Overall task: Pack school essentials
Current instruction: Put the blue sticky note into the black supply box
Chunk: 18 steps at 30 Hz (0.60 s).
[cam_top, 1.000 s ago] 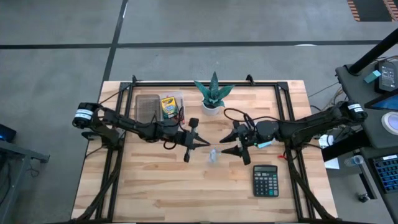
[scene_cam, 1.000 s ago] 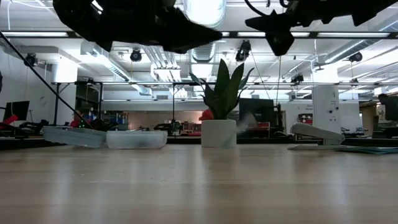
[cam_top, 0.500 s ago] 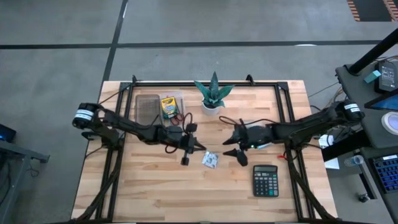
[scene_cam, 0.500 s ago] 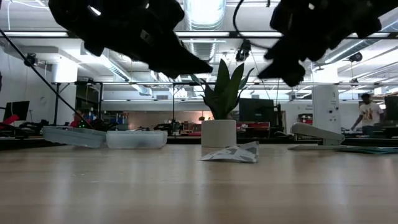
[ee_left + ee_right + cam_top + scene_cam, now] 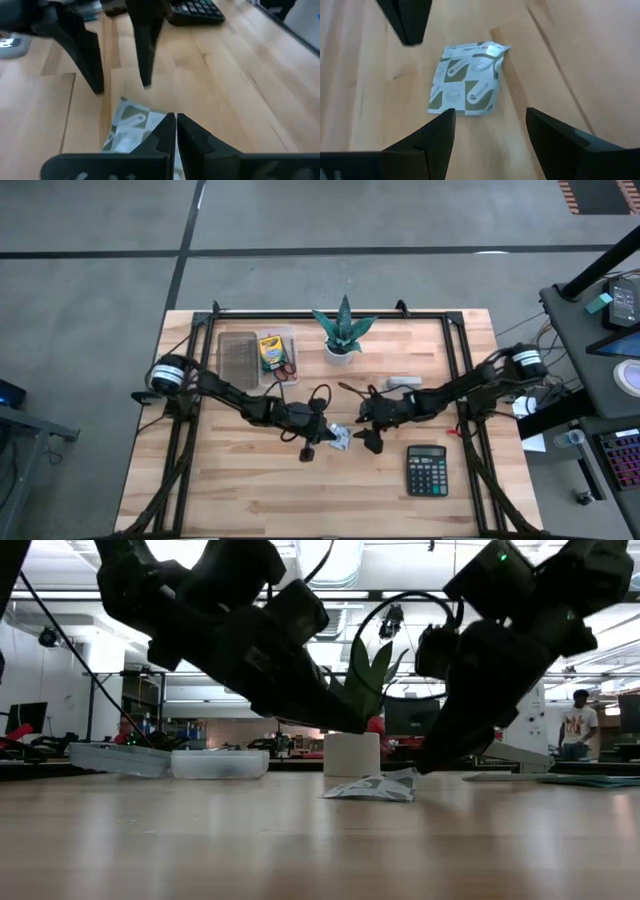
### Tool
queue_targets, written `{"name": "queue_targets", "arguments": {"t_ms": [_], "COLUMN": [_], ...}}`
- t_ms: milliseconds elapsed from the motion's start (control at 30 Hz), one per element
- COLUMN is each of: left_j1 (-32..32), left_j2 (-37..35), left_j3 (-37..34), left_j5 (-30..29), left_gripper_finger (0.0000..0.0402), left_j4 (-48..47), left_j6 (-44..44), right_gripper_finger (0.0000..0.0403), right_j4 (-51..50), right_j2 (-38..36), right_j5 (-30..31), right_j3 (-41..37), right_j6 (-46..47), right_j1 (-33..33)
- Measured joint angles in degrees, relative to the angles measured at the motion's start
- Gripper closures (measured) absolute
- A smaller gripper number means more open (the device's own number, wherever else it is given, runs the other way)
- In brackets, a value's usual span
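A small white-and-green printed packet (image 5: 339,438) lies flat on the wooden table (image 5: 250,490), near its middle; it also shows in the low view (image 5: 370,787). My left gripper (image 5: 175,118) is shut and hangs slanting just above the packet's left edge (image 5: 131,127), clear of it in the low view (image 5: 355,725). My right gripper (image 5: 490,120) is open and comes from the table's right. Its fingertips are low, just short of the packet (image 5: 469,85). A clear box (image 5: 240,355) at the far left holds a crayon box (image 5: 270,352) and red-handled scissors (image 5: 287,368).
A plant in a white pot (image 5: 343,332) stands at the far middle. A black calculator (image 5: 426,470) lies near the right front, and a small grey object (image 5: 403,383) behind my right arm. Bare wood stretches along the near edge.
The packet has dropped onto the table between the grippers and now lies flat. Both grippers have come down and closed in on it, the left from the left, rolling its wrist, and the right from the right, tipping further downward.
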Motion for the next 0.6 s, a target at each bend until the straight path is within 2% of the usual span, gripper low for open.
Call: {"name": "queue_targets", "arguments": {"t_ms": [200, 600], "left_j1": [0.00, 0.02], "left_j2": [1.49, 7.45], "left_j3": [-0.44, -0.42], "left_j5": [-0.21, -0.51], "left_gripper_finger": [0.0402, 0.0402], "left_j4": [-0.10, 2.48], "left_j6": [-2.41, -5.70], "right_gripper_finger": [0.0173, 0.0214], "right_j4": [9.74, 16.10], "right_j2": [6.15, 12.94], "right_j5": [-0.06, -0.03], "right_j3": [0.10, 2.91], "right_j6": [-0.06, 1.47], "right_j1": [0.26, 0.26]}}
